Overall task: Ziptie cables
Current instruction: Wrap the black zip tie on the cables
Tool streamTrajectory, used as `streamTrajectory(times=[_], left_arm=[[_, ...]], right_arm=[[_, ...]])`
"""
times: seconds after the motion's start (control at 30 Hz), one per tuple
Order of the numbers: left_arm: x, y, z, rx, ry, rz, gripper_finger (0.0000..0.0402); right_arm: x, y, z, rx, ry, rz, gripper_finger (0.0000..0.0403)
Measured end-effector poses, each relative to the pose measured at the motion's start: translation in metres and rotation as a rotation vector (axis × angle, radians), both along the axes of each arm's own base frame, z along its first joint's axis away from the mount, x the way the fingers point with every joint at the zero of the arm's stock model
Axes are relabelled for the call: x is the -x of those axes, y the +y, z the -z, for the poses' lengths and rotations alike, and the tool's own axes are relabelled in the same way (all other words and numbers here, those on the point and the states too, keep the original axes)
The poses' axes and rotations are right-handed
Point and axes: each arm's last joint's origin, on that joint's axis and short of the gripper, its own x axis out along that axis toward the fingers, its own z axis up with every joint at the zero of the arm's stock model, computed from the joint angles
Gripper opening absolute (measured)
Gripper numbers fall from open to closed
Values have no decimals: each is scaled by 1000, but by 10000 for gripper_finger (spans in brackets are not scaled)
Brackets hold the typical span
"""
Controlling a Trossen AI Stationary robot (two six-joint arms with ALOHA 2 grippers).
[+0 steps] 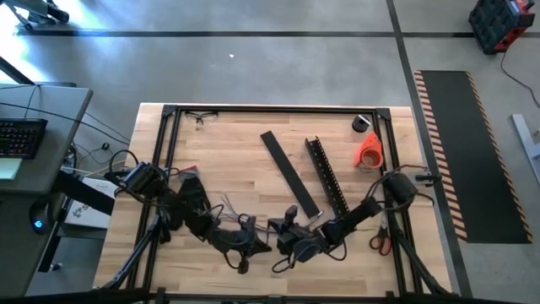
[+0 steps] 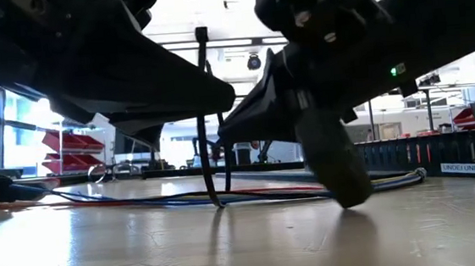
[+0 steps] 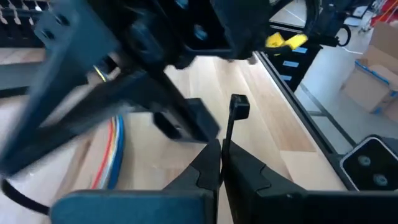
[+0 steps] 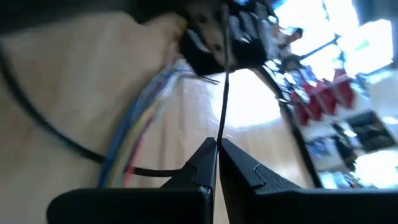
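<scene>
Left gripper: low over the near-middle of the table, fingers pressed together on the thin black zip tie; the tie's square head stands just above the fingertips.
Cables: a thin multicoloured bundle lying flat on the wood, running beneath both grippers; in the low view the zip tie loops down around it.
Right gripper: just right of the left one, nearly touching it; fingers pinched shut on the tie's thin tail.
Flat black strip: lies diagonally mid-table, apart from the grippers.
Slotted channel bar: just right of the strip, roughly parallel.
Orange tape roll: near the right edge; a small dark roll behind it.
Scissors: at the right edge, near the right arm.
Containers: none visible on the table.
</scene>
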Motion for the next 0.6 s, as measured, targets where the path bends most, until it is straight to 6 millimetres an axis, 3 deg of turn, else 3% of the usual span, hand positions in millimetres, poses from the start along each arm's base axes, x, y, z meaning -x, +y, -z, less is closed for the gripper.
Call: streamTrajectory(times=[0.23, 0.6], left_arm=[[0, 0, 0, 24, 5, -10, 0], [3, -4, 0, 26, 0, -27, 0]], right_arm=[[-5, 16, 0, 80, 2, -7, 0], [3, 24, -1, 226, 30, 25, 0]])
